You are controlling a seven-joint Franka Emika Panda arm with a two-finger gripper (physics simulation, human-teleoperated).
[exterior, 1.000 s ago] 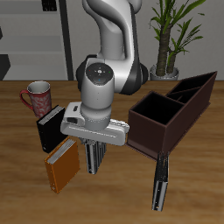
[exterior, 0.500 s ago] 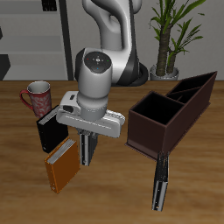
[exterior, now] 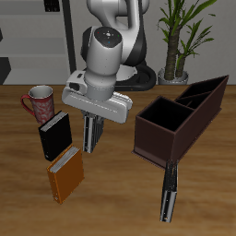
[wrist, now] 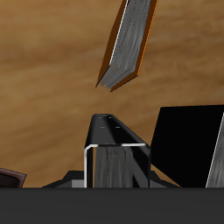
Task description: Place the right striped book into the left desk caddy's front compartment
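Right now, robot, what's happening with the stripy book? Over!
Fingers shut on the right striped book, lifted above the table. Left desk caddy off to the side, front compartment open and empty. Nothing between them.

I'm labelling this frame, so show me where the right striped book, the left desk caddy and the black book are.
right striped book (exterior: pixel 90 135), exterior view, striped cover below the gripper (exterior: pixel 91 120).
left desk caddy (exterior: pixel 157 140), exterior view, its front wall.
black book (exterior: pixel 54 135), exterior view, middle of its cover.
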